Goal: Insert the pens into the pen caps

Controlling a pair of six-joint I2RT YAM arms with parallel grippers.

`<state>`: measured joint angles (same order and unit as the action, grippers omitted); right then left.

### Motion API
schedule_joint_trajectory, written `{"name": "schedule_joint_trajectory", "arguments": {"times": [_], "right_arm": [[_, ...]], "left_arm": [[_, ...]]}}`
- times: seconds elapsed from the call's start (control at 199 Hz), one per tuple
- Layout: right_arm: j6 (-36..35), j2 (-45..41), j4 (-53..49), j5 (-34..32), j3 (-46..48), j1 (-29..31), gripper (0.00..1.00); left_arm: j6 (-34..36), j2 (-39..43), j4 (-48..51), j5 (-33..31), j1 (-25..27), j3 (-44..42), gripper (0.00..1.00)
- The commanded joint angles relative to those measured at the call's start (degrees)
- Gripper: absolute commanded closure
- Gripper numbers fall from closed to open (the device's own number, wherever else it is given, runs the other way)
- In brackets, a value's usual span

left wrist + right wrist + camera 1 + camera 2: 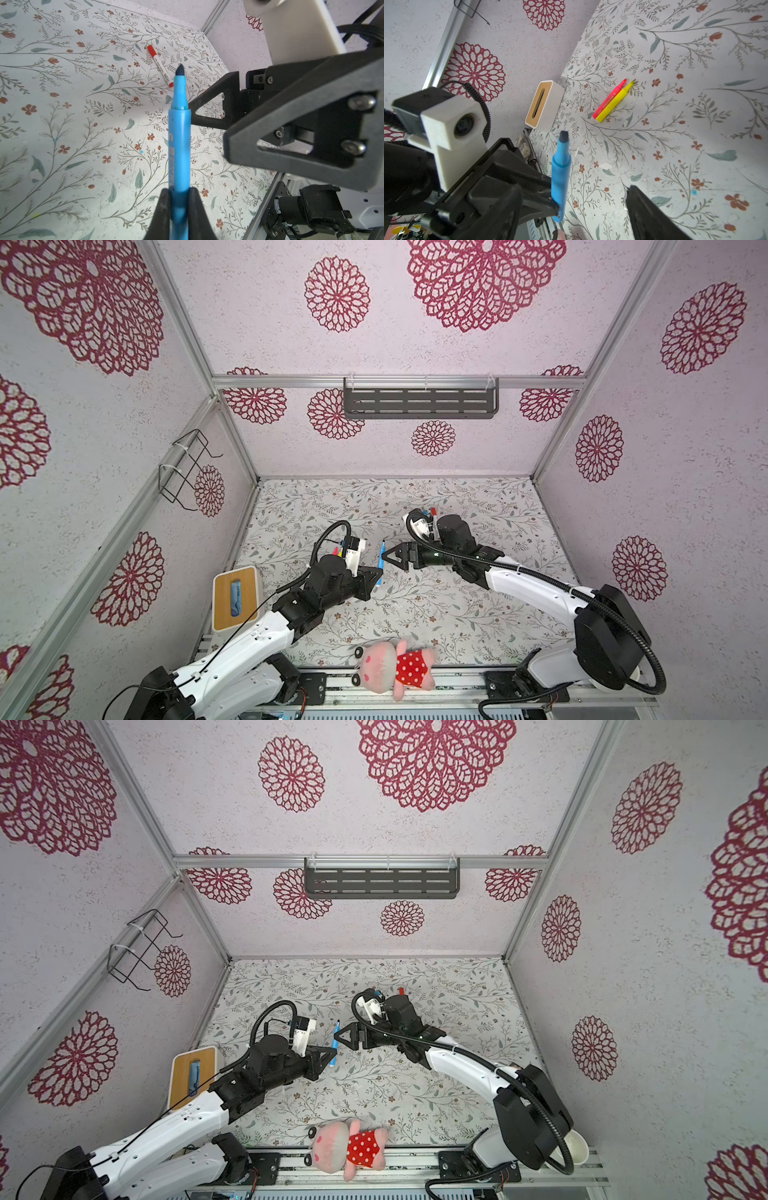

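Left wrist view: the left gripper (179,199) is clamped on the lower barrel of one blue pen (179,145), whose dark tip is bare and points away. Four pens show in all. One white pen (160,65), wearing the single red cap (151,50) that can be seen, lies flat on the counter (62,124), farther from the wooden-topped box (545,104) than the blue pen is. One pink pen (609,98) and one yellow pen (615,105) lie side by side, touching, both uncapped, near that box. The right gripper (390,558) hangs with its jaws spread and holds nothing, just beyond the blue pen from the box.
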<state>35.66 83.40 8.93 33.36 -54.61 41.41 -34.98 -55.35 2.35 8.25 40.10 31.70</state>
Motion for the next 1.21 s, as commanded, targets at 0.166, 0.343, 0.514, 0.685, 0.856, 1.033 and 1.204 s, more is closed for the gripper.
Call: {"name": "schedule_joint_trajectory", "arguments": {"times": [0.166,0.343,0.514,0.685,0.856,1.033,1.204], "right_arm": [[2.4,1.6,5.5,1.8,-1.5,2.1,0.33],[3.4,2.5,7.3,2.0,-1.5,2.5,0.4],[4.3,3.5,8.7,2.1,-1.5,2.7,0.46],[5.2,4.0,10.1,2.5,-1.2,3.0,0.58],[5.3,4.6,10.2,2.7,-1.3,3.3,0.7],[5.5,4.7,10.1,2.5,-1.2,3.4,0.83],[5.3,4.2,10.1,2.4,-1.1,3.4,0.89]], "left_arm": [[-0.7,0.6,-2.4,-1.0,0.8,-0.9,0.93],[-0.9,0.0,-3.2,-0.8,1.0,-0.8,0.93],[-1.1,-0.3,-3.7,-0.9,1.3,-0.7,0.93],[-1.2,-0.4,-3.8,-1.0,1.4,-0.6,0.93],[-1.1,-0.7,-4.0,-1.0,1.5,-0.8,0.94],[-0.9,-0.4,-3.8,-1.2,1.5,-0.9,0.81],[0.8,1.2,-2.5,-1.6,1.4,-1.3,0.46]]}}
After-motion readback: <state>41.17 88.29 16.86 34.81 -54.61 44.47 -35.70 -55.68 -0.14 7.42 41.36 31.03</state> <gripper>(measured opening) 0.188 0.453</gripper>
